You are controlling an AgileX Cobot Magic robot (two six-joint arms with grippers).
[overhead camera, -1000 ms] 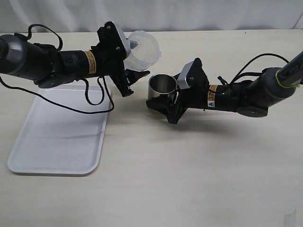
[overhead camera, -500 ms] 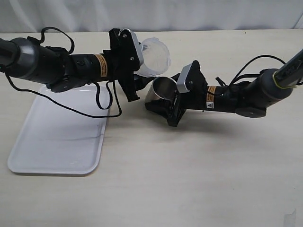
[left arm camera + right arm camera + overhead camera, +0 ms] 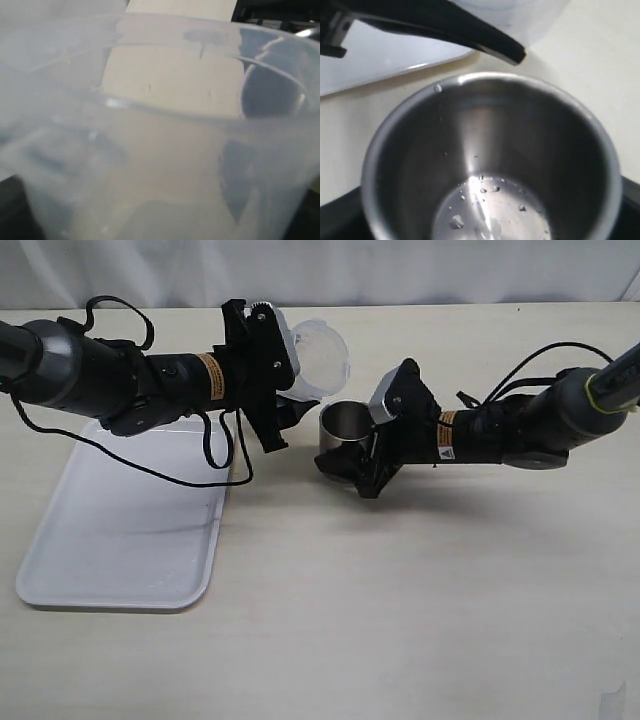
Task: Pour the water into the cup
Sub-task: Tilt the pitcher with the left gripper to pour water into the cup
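Cup [image 3: 345, 426] gripped by right hand [image 3: 350, 448], left hand [image 3: 303, 382] grasping the plastic container [image 3: 320, 358]

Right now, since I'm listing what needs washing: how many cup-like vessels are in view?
2. The steel cup is mid-table in the right hand; the translucent plastic container is tilted beside it in the left hand. None appear hidden.
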